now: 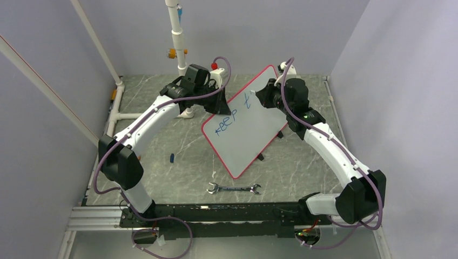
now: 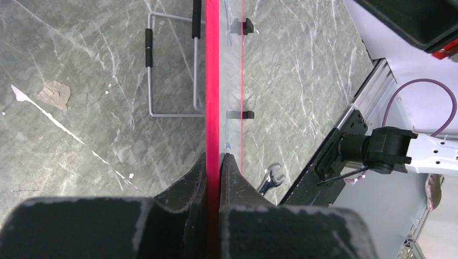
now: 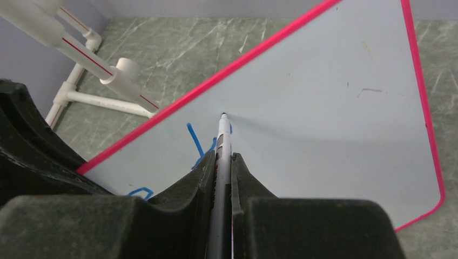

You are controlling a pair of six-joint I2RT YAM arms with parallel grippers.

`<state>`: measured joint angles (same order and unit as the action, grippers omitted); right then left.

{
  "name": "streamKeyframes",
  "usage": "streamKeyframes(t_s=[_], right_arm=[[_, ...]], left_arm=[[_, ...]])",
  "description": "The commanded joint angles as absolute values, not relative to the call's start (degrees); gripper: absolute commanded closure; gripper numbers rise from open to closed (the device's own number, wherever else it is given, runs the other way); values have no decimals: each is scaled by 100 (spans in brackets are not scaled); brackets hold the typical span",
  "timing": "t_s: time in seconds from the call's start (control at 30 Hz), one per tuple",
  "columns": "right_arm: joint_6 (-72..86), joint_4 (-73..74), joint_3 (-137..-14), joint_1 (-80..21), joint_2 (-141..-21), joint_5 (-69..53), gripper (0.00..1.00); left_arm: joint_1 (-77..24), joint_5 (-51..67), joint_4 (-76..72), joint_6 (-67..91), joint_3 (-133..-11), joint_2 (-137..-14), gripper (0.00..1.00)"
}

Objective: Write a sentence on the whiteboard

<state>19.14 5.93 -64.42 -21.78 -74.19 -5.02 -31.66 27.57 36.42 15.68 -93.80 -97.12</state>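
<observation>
1. Handwriting in blue, the sentence [image 1: 228,124] so far reads "keep t". It runs in one slanted line across the far-left part of the whiteboard [image 1: 254,135].
2. The whiteboard, white with a red-pink rim and rounded corners, stands tilted at the middle of the bench [image 1: 178,145], between the two arms. One corner points near and one points far.
3. The right end effector [image 3: 222,157] is closed narrowly on a marker [image 3: 222,132] that projects forward between its fingers. The marker tip meets the board surface just beside the stroke of the "t".
4. The left end effector [image 2: 216,156] is clamped on the board's far-left rim, and the red edge passes straight between its fingers.
5. In the left wrist view, a grey wire stand [image 2: 173,70] with black sleeves lies on the bench against the board's back side. Small black clips [image 2: 246,25] sit along the board's other side.
6. A double-ended wrench [image 1: 234,189] lies flat on the bench near the board's near corner and apart from it.
7. A small blue piece [image 1: 172,158] lies on the bench to the left of the board. What it is cannot be told.
8. A white pipe frame [image 1: 178,38] rises at the far left of the bench.
</observation>
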Motion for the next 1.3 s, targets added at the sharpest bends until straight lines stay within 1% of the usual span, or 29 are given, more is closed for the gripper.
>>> streamKeyframes(t_s=[0.0, 0.37, 0.93, 1.27], right_arm=[[1978, 209, -6838, -2171, -7478, -553, 100], [2000, 184, -6649, -2171, -7526, -611, 100], [2100, 259, -5568, -2169, -7038, -778, 100], [2091, 336, -5742, -2170, -7036, -760, 100]], left_arm=[[-3198, 2232, 3703, 773, -9527, -9736, 100], [-3200, 2223, 3717, 767, -9527, -9738, 100], [-3203, 2215, 3710, 765, -9527, -9705, 100], [-3205, 2215, 3701, 773, -9519, -9703, 100]])
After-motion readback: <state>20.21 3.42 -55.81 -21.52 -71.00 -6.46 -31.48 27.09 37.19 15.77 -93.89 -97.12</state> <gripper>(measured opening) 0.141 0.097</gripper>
